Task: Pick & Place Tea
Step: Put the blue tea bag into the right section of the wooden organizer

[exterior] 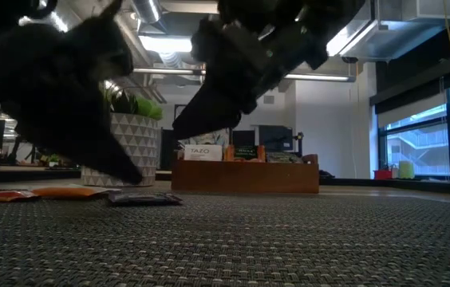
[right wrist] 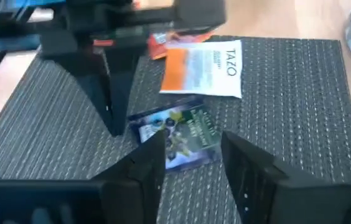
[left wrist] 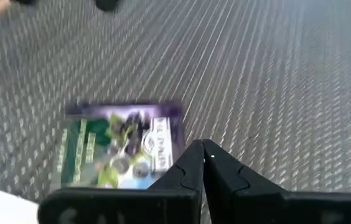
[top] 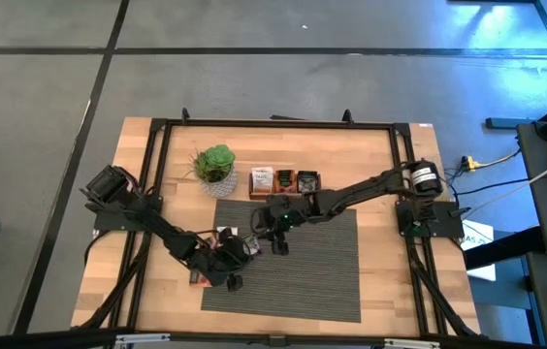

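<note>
Both grippers low over the grey woven mat (right wrist: 300,93).
Left gripper (left wrist: 203,152) pressed together beside the purple-green tea sachet (right wrist: 178,134); right gripper (right wrist: 191,158) spread above it.

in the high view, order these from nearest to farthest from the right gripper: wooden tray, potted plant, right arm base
From the right gripper, over the mat:
1. Wooden tray, just behind it at the mat's far edge.
2. Potted plant, behind and toward the left arm's side.
3. Right arm base, at the table's right edge.

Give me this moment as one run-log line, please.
left end effector: shut, empty, beside purple-green tea sachet | right end effector: open above same sachet | orange-white sachet: on mat
</note>
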